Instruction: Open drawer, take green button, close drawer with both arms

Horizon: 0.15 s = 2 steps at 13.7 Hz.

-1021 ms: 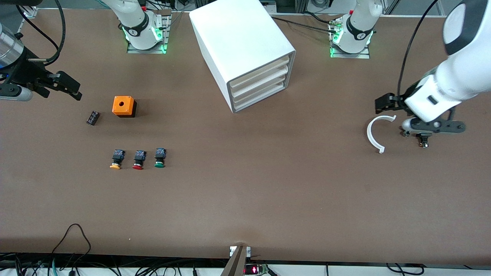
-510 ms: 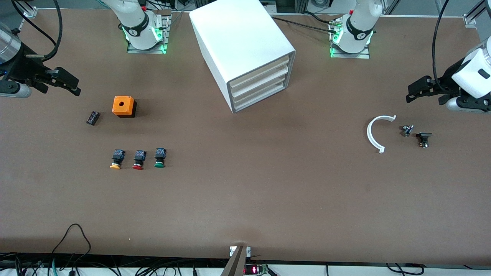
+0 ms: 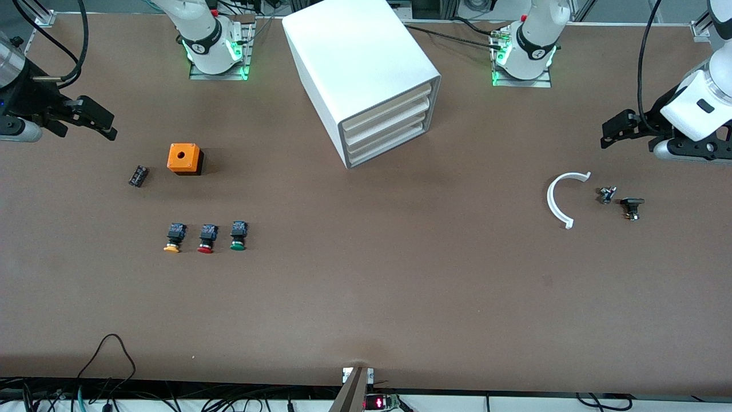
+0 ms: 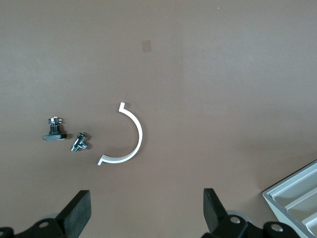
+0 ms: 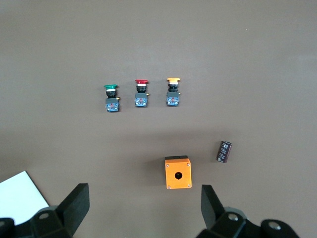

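Note:
The white cabinet stands midway between the two arm bases. Its lowest drawer is shut, as are the cream-fronted drawers above it. The green-capped button lies on the table toward the right arm's end, beside the red-capped and yellow-capped buttons. It also shows in the right wrist view. My right gripper hangs open and empty over the table's right-arm end, clear of the buttons. My left gripper hangs open and empty over the left-arm end.
An orange box with a round hole and a small dark capacitor lie farther from the front camera than the buttons. A white arc piece, a screw and a small black part lie under the left gripper's area.
The left arm has lifted away from the small parts beside the white arc and moved toward its end of the table. The right gripper has drifted slightly toward the bases.

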Motion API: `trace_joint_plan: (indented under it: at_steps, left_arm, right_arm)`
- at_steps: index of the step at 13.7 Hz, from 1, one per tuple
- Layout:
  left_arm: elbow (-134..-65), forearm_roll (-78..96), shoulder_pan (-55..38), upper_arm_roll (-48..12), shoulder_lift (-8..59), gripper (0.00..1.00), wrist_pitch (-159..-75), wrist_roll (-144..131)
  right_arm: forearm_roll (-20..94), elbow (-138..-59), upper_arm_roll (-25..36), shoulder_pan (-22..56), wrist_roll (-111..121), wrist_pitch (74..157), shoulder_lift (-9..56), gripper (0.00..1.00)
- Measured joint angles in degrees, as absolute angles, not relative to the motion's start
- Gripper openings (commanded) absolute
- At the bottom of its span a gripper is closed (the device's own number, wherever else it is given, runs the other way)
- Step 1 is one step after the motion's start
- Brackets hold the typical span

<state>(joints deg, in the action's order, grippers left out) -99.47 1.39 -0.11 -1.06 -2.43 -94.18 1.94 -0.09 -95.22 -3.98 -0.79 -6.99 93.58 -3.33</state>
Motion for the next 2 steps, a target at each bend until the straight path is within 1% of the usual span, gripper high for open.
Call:
trace_joint_plan:
  at_steps: [2]
  left_arm:
    - [-99.46, 1.28, -0.12, -1.17, -2.43, 1.00, -94.35, 2.01]
  right_arm:
    - [-0.09, -95.01, -3.99, -0.79, -6.94, 93.24, -3.32, 1.00]
